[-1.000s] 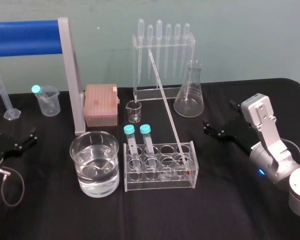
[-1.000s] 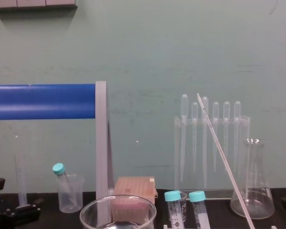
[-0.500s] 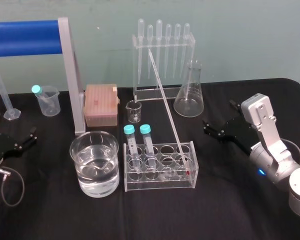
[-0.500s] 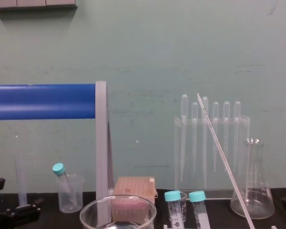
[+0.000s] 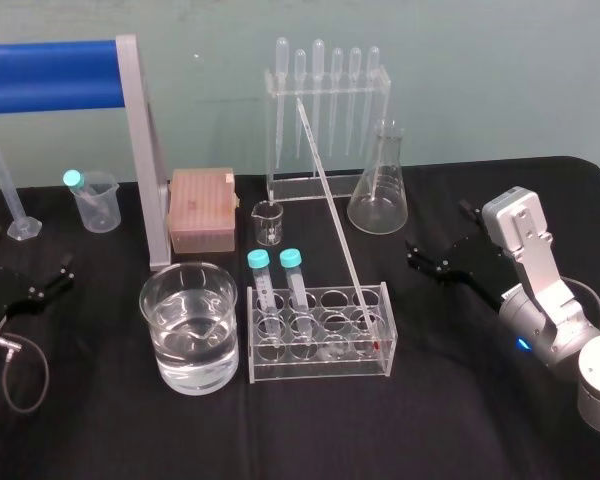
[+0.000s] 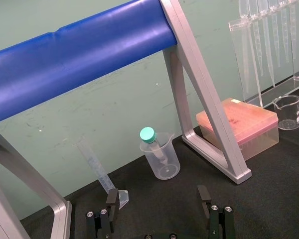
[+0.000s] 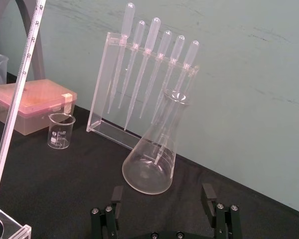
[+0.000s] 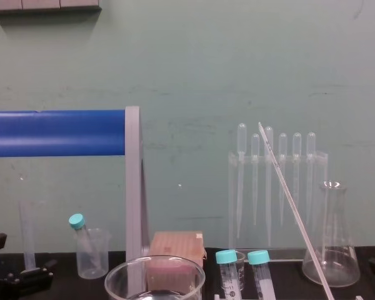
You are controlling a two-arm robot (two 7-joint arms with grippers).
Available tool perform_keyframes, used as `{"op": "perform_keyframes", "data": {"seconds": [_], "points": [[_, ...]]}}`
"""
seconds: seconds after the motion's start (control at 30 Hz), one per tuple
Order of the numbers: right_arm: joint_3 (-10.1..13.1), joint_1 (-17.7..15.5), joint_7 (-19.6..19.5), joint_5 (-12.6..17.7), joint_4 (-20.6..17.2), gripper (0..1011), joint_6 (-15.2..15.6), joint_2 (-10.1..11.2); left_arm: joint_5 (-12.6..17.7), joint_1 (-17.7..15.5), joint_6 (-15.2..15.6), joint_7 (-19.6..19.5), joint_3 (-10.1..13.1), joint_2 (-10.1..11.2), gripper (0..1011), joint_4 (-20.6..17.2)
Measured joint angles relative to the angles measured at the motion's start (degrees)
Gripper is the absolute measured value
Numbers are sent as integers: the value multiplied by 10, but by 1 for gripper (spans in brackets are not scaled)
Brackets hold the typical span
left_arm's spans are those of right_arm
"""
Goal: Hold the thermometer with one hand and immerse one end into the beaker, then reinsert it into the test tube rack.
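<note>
The thermometer [image 5: 335, 215] stands slanted in the clear test tube rack [image 5: 320, 366], its red tip low in the front right hole and its top leaning back toward the pipettes; it also shows as a thermometer [image 8: 294, 209] [image 7: 17, 94]. The wide glass beaker [image 5: 150, 305], part full of water, sits just left of the rack. My right gripper [image 5: 436, 232] [image 7: 162, 193] hovers open to the right of the rack, facing the flask and holding nothing. My left gripper [image 5: 48, 278] [image 6: 157, 195] rests open at the table's left edge.
Two blue-capped tubes [image 5: 275, 285] stand in the rack's left end. Behind are a pipette stand [image 5: 325, 110], conical flask [image 5: 378, 190], small glass beaker [image 5: 268, 222] and pink tip box [image 5: 202, 212]. A blue-barred frame [image 5: 145, 150], plastic beaker [image 5: 98, 203] and graduated cylinder [image 5: 10, 195] stand left.
</note>
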Motion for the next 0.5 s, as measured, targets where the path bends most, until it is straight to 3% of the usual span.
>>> {"op": "perform_keyframes", "data": {"seconds": [0.5], "points": [[0,0,0,0,0,1003,0,0,0,0,0,0,0,0,1008,0]]}}
